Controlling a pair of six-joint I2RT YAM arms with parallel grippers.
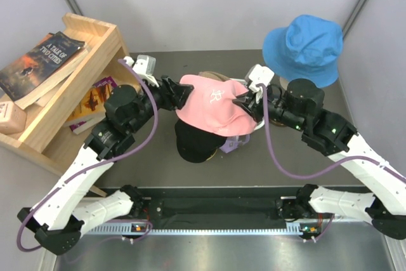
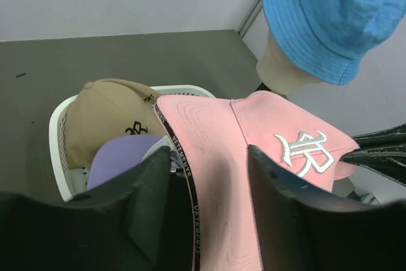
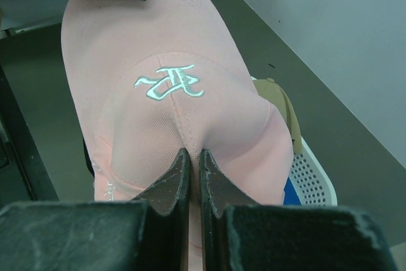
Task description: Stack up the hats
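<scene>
Far left, a slanted wooden shelf [image 1: 95, 52] holds paperback books [image 1: 39, 63]. The left gripper [image 2: 209, 176] has its black fingers [image 2: 152, 188] partly open, straddling the brim of the pink cap [image 1: 209, 103]; the brim lies between them, but actual contact can't be told. The pink cap is soft cotton with a stitched, stiff, curved brim and a white embroidered logo; it is held up over the middle of the table [image 1: 158, 157], long axis running left to right, brim toward the left arm, crown toward the right. A black strap with lettering [image 2: 181, 157] runs along the brim edge. Under it sit a tan cap [image 2: 108, 118] and a lavender cap [image 2: 120, 160] in a white perforated basket [image 2: 58, 138], and a black cap [image 1: 193, 141] pokes out toward the near side. The right gripper [image 3: 190, 176] is pinched tight on a fold of pink crown fabric. Back right, a blue bucket hat [image 1: 304, 46] sits on a cream mannequin head [image 2: 282, 68].
</scene>
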